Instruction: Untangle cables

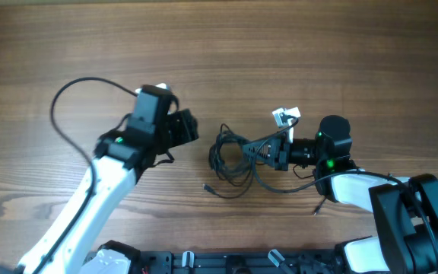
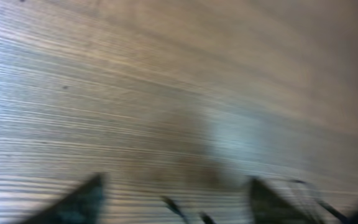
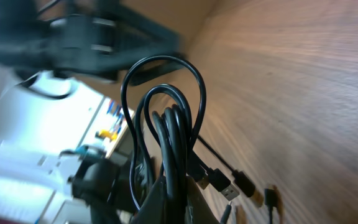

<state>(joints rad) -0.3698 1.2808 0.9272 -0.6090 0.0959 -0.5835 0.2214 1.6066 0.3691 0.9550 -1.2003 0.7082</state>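
I see my right gripper (image 1: 271, 152) clamped on the cables (image 1: 230, 156) mid-table (image 1: 295, 53), fingertips buried in cord, left gripper (image 1: 192, 126) at their 9 o'clock spread empty, its wrist view blurred.

Left wrist view blurred, left fingers (image 2: 84, 200) cropped at bottom edge — cables (image 3: 171, 149) run off the right wrist view's bottom.

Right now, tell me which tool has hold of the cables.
The right tool: it is shut on the cables, while the left tool is open and empty, apart from them.
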